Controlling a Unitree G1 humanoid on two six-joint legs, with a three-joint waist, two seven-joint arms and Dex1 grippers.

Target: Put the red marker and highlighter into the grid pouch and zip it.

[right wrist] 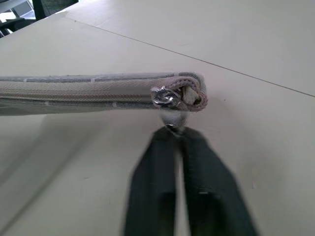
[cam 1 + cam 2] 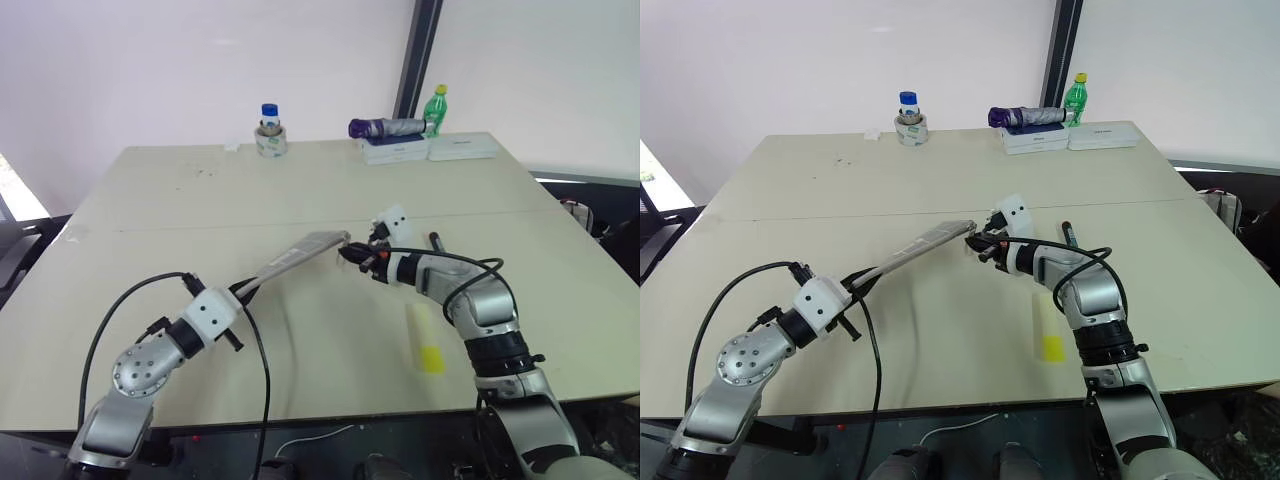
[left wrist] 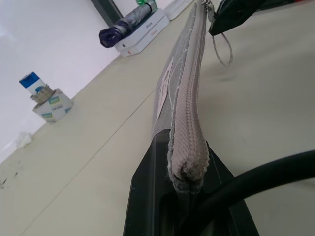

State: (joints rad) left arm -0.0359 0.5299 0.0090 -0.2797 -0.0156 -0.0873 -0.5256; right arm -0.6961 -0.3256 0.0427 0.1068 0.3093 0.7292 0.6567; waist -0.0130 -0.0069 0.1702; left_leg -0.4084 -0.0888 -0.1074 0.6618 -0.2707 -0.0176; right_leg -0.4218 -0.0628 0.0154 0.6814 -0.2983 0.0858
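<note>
Gripping the zip pull, pouch still empty

Pinching of the zipper pull is seen at the right tool (image 1: 178, 129): its two black fingers are closed on the small metal tab at the far end of the grid pouch (image 2: 300, 254). The left tool (image 3: 184, 196) is clamped on the opposite end of the pouch, so the pouch is held stretched between both tools, edge-up and lifted off the table (image 2: 200, 200), zip edge on top.

Zipper state: the slider sits at the very end, by the right tool, and the teeth along the rest look closed as far as can be seen. Whether the pouch is fully shut or slightly open can't be told w/ certainty. Nothing can be seen inside; contents can't be confirmed.

Task progress, judged: early. The highlighter (image 2: 427, 340) is lying on the table just beside the right forearm, not in the pouch. The red marker (image 2: 1068, 233) is lying on the table beyond the right wrist, also outside. So both items are left to be loaded, and the pouch prob. must be unzipped first, then zipped again after.

Farther out, at the back edge: a small blue-capped jar (image 2: 270, 130), a folded umbrella (image 2: 385, 127) on white boxes (image 2: 395, 150), and a green bottle (image 2: 435, 108). None are needed.
</note>
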